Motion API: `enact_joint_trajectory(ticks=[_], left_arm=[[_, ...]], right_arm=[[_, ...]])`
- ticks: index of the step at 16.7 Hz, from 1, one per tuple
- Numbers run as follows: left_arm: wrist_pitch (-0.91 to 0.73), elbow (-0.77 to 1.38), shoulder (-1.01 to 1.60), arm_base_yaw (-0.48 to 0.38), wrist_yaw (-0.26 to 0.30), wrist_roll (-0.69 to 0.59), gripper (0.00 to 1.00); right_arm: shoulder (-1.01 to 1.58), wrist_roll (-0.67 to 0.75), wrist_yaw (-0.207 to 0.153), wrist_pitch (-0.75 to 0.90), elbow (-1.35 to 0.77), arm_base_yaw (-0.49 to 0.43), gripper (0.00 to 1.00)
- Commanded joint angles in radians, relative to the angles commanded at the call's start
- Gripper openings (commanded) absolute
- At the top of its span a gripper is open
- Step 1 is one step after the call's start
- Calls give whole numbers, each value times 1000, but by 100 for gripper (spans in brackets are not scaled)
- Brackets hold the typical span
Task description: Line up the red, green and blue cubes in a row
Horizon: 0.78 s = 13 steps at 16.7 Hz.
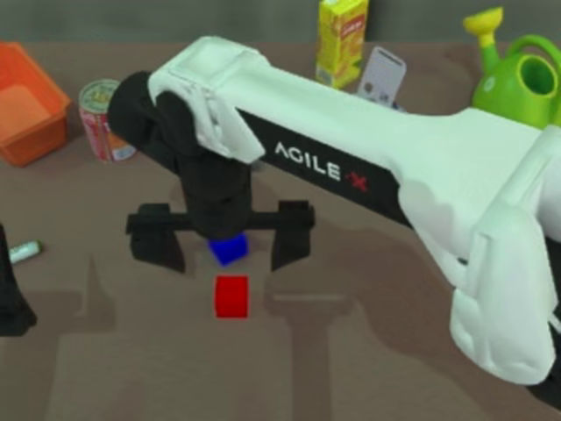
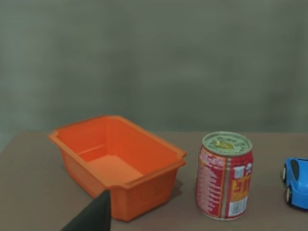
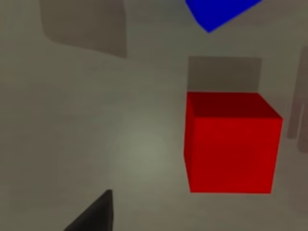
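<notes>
Hovering over desk [image 1: 368, 368] centre, right end effector [image 1: 226, 239] seen with fingers spread wide, nothing pinched. Blue cube [image 1: 229, 250] lies between fingers, red cube [image 1: 232, 296] just beside it. Green cube not visible; row judged unfinished. Left end effector [image 1: 10, 303] parked at left edge, finger state cannot be told.

red cube [image 3: 233, 144] on table – blue cube [image 3: 219, 12] near

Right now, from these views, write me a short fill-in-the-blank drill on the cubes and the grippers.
1. The right gripper hangs with fingers spread over the ____ cube.
2. The cube lying apart, just nearer the table's front edge, is ____.
3. In the left wrist view, the soda can stands beside an orange ____.

Missing words: blue; red; bin
</notes>
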<state>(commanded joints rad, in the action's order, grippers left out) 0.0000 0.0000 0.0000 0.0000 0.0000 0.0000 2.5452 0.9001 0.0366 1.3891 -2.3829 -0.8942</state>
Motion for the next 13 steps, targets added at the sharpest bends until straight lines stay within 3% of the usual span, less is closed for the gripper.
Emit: enact_joint_trajectory(ticks=[8,13], left_arm=[[0,0,0,0,0,0,100],[0,0,0,0,0,0,100]], right_arm=[[-7,-14,0,58,-55,14,100],[-44,-220,-7,17,27,181,100]])
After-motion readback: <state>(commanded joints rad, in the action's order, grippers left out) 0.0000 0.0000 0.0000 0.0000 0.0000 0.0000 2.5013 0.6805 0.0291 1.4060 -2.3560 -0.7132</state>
